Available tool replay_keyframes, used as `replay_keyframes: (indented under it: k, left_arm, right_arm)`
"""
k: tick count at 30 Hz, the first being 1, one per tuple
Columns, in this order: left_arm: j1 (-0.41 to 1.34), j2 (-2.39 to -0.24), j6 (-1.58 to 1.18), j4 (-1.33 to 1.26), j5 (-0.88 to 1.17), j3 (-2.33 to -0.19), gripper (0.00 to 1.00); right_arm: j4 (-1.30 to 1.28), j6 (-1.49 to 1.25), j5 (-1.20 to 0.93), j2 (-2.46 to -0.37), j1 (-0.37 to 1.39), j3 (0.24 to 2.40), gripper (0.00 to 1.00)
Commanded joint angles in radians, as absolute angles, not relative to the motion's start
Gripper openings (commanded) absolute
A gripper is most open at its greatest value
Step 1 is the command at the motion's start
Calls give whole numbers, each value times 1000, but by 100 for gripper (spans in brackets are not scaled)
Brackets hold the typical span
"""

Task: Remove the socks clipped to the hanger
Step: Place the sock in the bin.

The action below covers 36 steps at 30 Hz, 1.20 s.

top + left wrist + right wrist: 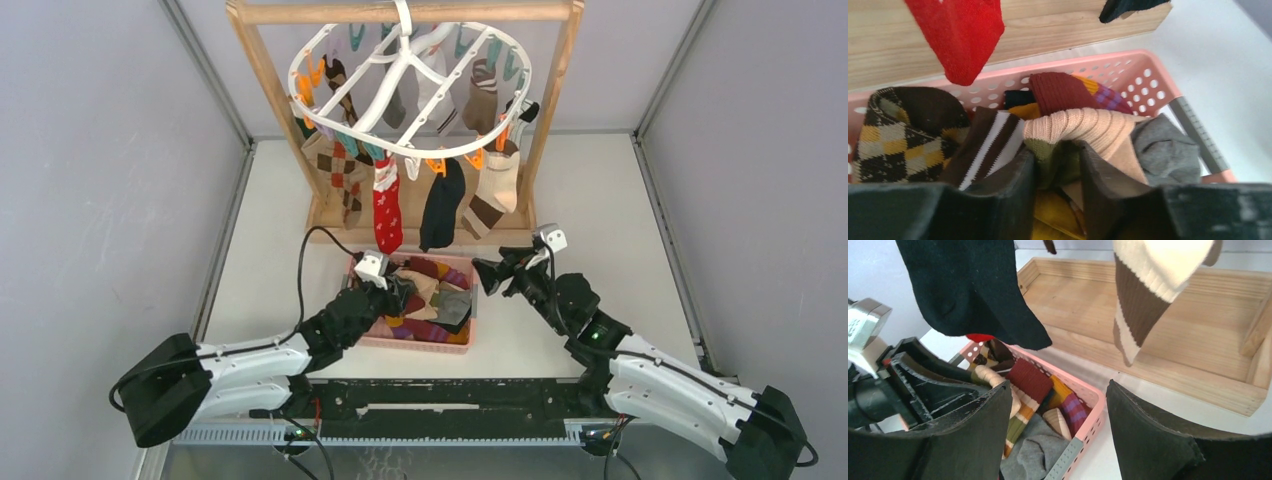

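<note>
The hanger (405, 60) hangs by its hook from the top bar of a wooden stand (555, 110) at the far side of the counter (600, 200). Socks are clipped around its ring. Along the near edge hang an argyle sock (340, 170) on the left, then a red sock (387, 215), a black sock (441, 210) and a beige sock with brown stripes (495, 190) on the right. More hang at the far side, partly hidden by the ring.

Just near of the stand's base sits a pink basket (473, 300) with a heap of loose socks in it. The left wrist view shows a brown argyle one (898, 135), a brown one with white stripes (993, 145), a maroon one (1063, 92) and a grey one (1163, 150).

The left pincer (398, 290) is low over the left part of the basket. Its fingers (1018, 190) stand a little apart, with a ribbed beige sock (1088, 127) draped across their tips and olive fabric in the gap. Whether they pinch that fabric cannot be told.

The right pincer (490, 278) hovers just right of the basket's far right corner, pointing left toward it. Its jaws are spread wide with nothing between them. From its wrist view, the black sock and the striped one dangle just above it.
</note>
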<state>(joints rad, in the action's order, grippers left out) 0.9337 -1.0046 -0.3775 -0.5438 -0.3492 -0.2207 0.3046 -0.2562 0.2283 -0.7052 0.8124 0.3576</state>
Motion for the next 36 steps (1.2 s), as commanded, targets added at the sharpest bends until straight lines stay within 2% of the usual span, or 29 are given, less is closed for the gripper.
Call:
replay_keyframes:
  k: [1,4,9,11,14,22,28,29,30,36]
  left_arm:
    - [935,-1068,-384,-679,-411,-198,49]
    - [935,-1083,-384,-683,-421,-206,66]
    - [934,-1043,-382,-644,-425,-217,81]
    - [934,-994,-382,-614,-426,-216,91]
    - [934,-898,-380,-547,-439,-216,99]
    - [936,-586,-377,-325,-531,-213,100]
    - [935,-382,-357,-172,-717,-219,100]
    - [935,-356,-355,-143,-751,-225,100]
    - [935,-341,-348,-131,-773,-227,100]
    - [933,-311,-263,-134,-900,-251,100]
  right_arm:
    - [369,-249,221,-693,854,353,76]
    - [375,-243,229,-701,884,348,76]
    - [384,-230,243,-729,935,348,76]
    - [387,-225,240,-743,951,352,76]
    - [388,-217,238,-765,975,359,76]
    - [397,-211,248,-797,1008,367,77]
    - [404,-158,306,-757,1009,378,90]
    - [417,-122,300,-755,1009,374,97]
    - [429,-105,299,-753,1008,372,99]
    - [494,-3,321,-749,965,368,100]
